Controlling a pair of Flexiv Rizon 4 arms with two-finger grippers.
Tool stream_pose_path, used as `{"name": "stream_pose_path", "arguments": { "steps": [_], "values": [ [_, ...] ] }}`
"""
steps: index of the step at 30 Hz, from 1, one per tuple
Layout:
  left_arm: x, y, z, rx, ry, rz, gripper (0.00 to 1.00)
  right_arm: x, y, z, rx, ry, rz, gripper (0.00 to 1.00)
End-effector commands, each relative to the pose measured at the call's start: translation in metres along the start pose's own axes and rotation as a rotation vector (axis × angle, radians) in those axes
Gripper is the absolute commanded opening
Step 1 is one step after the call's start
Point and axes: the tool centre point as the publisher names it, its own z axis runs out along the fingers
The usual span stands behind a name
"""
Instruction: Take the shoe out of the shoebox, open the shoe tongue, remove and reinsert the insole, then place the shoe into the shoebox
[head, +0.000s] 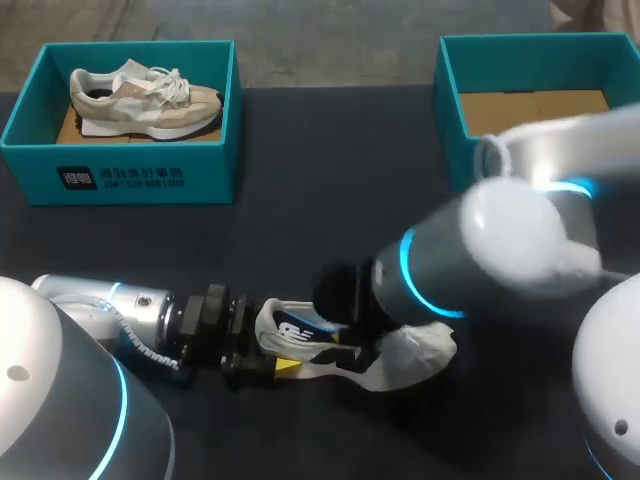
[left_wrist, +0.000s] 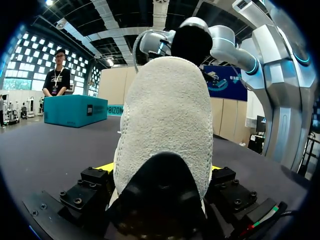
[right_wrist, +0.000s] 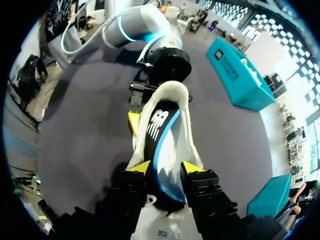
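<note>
- Left claw (left_wrist: 161, 168) clamps the white shoe (head: 272, 328) by its heel, fingers pressed on both sides, low on the dark surface (head: 330, 200).
- Right claw (right_wrist: 166, 169), pointing mostly down, reaches for the black-and-blue insole (right_wrist: 162, 130) at the shoe's opening.
- A teal shoebox (head: 455, 110) stands well beyond the right claw.

The head view looks down on the tabletop (head: 320, 150) in front of the robot from just above its arm bases, at close range. The left wrist view sits low, level with the tabletop, very near the heel of the shoe (left_wrist: 165, 125) clamped in the left claw (left_wrist: 162, 167). The right wrist view faces down past the right claw (right_wrist: 166, 167) onto the insole (right_wrist: 160, 130) it is about to pinch. All three views share the shoe.
</note>
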Motion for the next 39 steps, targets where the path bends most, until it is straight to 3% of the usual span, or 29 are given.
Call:
{"name": "stream_pose_path", "arguments": {
  "steps": [1,9,13,25,39],
  "values": [
    [-0.001,0.000,0.000,0.000,0.000,0.000,0.00,-0.004,0.010,0.000,0.129,0.059,-0.001,0.34],
    [-0.001,0.000,0.000,0.000,0.000,0.000,0.00,-0.002,0.016,0.001,0.239,0.155,0.018,0.29],
    [-0.001,0.000,0.000,0.000,0.000,0.000,0.00,-0.001,0.017,-0.005,0.243,0.172,0.031,0.31],
    [-0.001,0.000,0.000,0.000,0.000,0.000,0.00,0.004,0.030,-0.007,0.295,0.247,0.062,0.26],
    [-0.001,0.000,0.000,0.000,0.000,0.000,0.00,0.004,0.037,0.008,0.310,0.288,0.136,0.24]
  ]
}}
